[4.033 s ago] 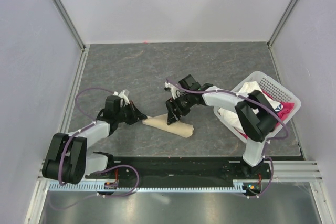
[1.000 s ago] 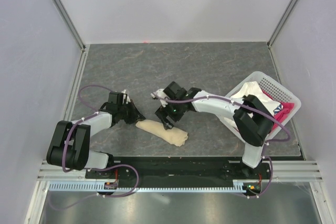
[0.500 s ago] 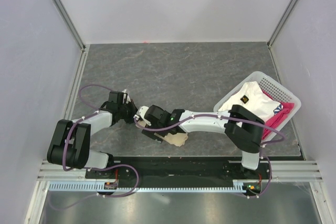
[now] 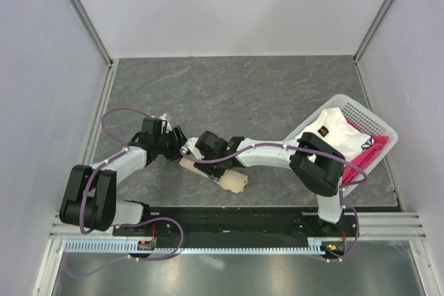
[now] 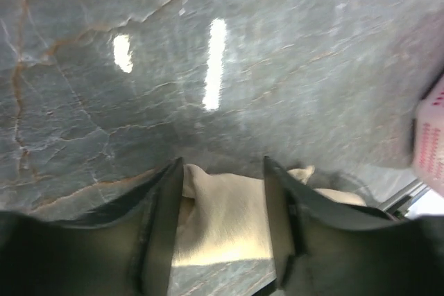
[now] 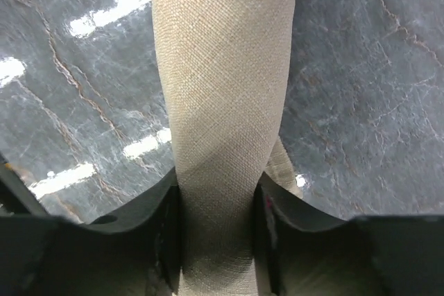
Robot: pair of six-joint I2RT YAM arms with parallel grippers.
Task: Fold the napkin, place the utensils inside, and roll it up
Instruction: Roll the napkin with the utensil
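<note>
The beige napkin (image 4: 234, 181) lies rolled into a tube on the grey table, near the front edge. My right gripper (image 4: 205, 166) reaches far left over it. In the right wrist view the roll (image 6: 222, 67) runs straight between the jaws and both fingers press its sides, so the right gripper (image 6: 216, 179) is shut on it. My left gripper (image 4: 179, 149) sits at the roll's left end. In the left wrist view it (image 5: 223, 164) stands open, with the napkin's end (image 5: 222, 213) loose between its fingers. The utensils are hidden.
A white basket (image 4: 361, 112) stands at the right, holding a white cloth (image 4: 329, 126) and a pink-red cloth (image 4: 368, 150). Its pink edge (image 5: 433, 143) shows in the left wrist view. White walls enclose the table on three sides.
My right arm swung left and down onto the roll and closed around it. My left gripper went from shut to open, letting go of the napkin's end.
</note>
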